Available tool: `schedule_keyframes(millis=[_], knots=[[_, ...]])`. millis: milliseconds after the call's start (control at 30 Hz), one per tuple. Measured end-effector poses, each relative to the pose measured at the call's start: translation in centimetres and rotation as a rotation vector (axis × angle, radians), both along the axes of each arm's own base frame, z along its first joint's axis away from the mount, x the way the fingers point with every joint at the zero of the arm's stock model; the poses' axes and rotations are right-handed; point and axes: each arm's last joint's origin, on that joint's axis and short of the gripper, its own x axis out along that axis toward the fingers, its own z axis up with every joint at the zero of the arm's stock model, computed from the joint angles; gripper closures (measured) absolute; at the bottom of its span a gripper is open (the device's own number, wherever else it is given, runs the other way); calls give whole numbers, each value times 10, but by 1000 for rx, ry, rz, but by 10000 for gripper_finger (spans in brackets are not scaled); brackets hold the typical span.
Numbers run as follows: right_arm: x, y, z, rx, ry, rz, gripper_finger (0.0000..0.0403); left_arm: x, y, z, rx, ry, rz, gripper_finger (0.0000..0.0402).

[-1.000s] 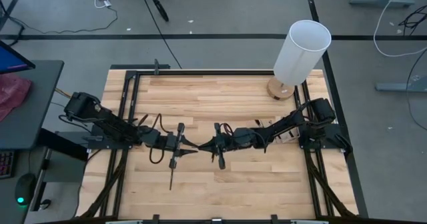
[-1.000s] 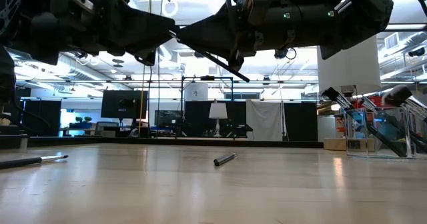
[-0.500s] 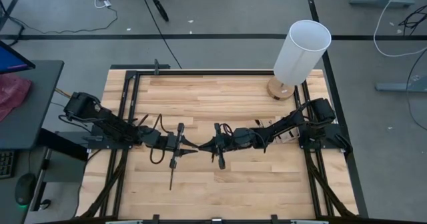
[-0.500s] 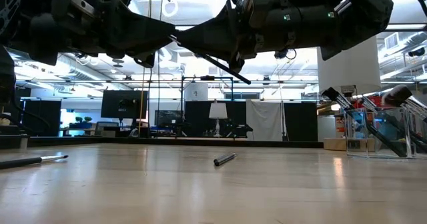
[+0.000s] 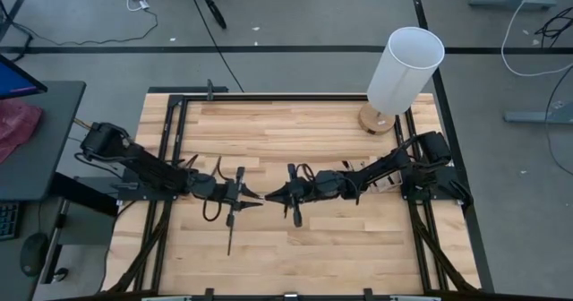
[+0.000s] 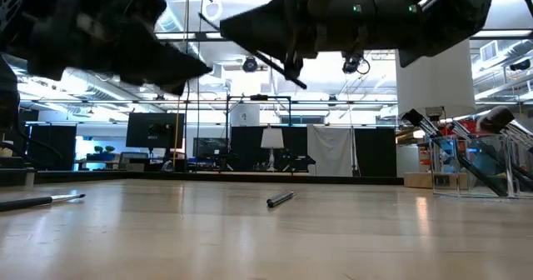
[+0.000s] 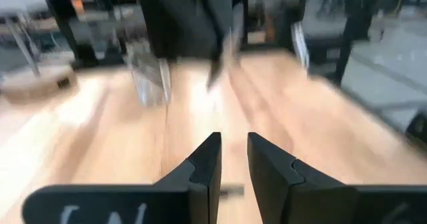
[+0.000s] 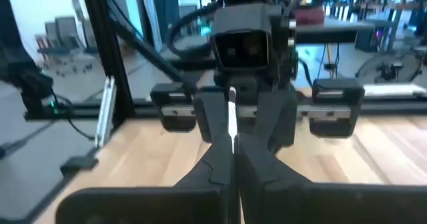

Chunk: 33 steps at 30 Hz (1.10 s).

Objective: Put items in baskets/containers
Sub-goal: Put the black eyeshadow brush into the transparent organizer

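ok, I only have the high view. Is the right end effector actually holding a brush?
Observer: Yes. In the right wrist view the right end effector is shut on a thin brush.
Operator: And the left one?
Observer: In the left wrist view the left end effector is slightly open, with nothing in the gap.
Operator: Anything in the holder?
Observer: In the low view the clear holder at the table's right side has dark brushes leaning in it.
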Motion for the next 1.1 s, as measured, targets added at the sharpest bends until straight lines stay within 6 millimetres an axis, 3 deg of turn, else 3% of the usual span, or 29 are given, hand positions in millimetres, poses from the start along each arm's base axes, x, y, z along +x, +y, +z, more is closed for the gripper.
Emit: schedule_keyframes(millis=[433,800,933,1100], knots=[[0,0,-3,-3,6,3,396,0,0,13,-23,-91,3,324],[0,0,-4,-4,13,5,396,0,1,20,-18,-154,19,263],[0,0,-4,-4,15,5,396,0,1,20,-17,-154,20,277],[0,0,-4,-4,15,4,396,0,1,19,-15,-148,20,324]])
